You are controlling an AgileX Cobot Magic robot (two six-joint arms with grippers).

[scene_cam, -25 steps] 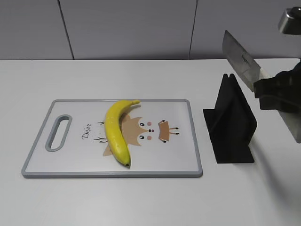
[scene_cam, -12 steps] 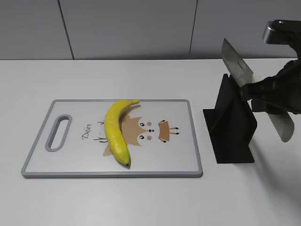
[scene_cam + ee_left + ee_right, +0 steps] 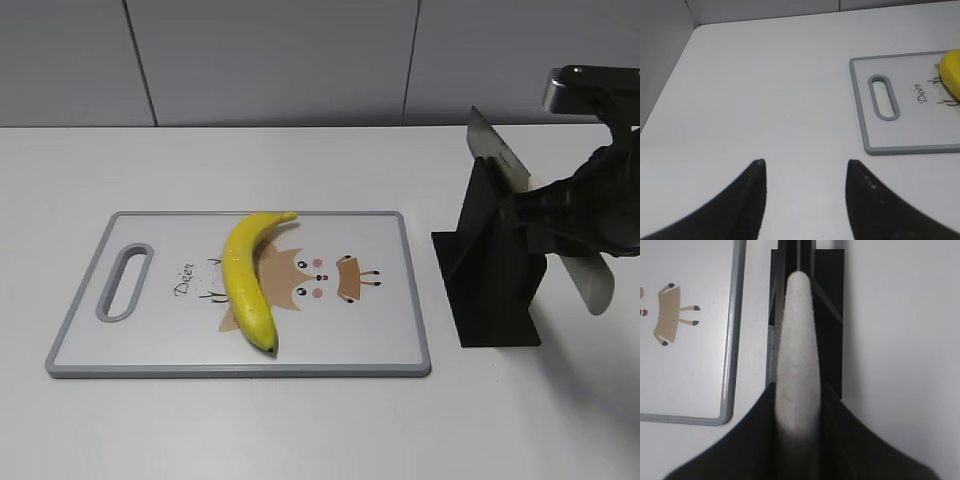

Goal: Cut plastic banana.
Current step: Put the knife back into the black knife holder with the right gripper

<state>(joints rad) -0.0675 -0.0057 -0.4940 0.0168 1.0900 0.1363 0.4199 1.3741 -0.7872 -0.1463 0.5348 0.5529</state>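
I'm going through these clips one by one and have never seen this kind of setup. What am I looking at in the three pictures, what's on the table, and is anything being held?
This is a two-armed robot at a white table. The wide picture comes from a camera facing the table; the other two come from cameras on each arm's wrist.

On the table lies a cutting board with a cartoon print, and on it a whole plastic banana. To the right stands a black knife stand.

The right gripper has its jaws shut on the pale handle of a cleaver, held over the stand. The right wrist picture looks down along that handle.

The left gripper hangs with its jaws open and empty, left of the board.
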